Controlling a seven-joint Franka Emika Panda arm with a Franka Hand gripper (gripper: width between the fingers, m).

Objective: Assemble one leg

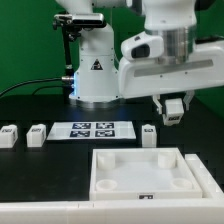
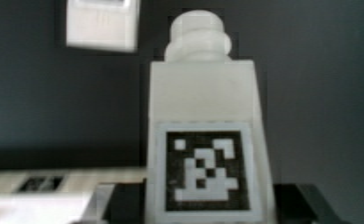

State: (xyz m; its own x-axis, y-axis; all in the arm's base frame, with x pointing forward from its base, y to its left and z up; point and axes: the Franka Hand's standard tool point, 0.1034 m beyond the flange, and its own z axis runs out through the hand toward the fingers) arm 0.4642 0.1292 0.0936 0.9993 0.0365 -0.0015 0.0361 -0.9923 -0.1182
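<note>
My gripper (image 1: 172,107) hangs in the air at the exterior view's right, above and behind the large white panel (image 1: 143,170). It is shut on a leg (image 2: 207,130), a white block with a rounded peg end and a black-and-white tag on its face; the wrist view shows dark fingers (image 2: 126,200) on either side of it. In the exterior view the held leg shows plainly below the fingers. Three more legs lie on the table: two at the exterior view's left (image 1: 8,136) (image 1: 36,134) and one (image 1: 149,135) near the panel's far edge.
The marker board (image 1: 92,130) lies flat between the loose legs. The robot base (image 1: 95,70) stands behind it. The panel has recesses at its corners. A pale rectangle (image 2: 99,25) shows far off in the wrist view.
</note>
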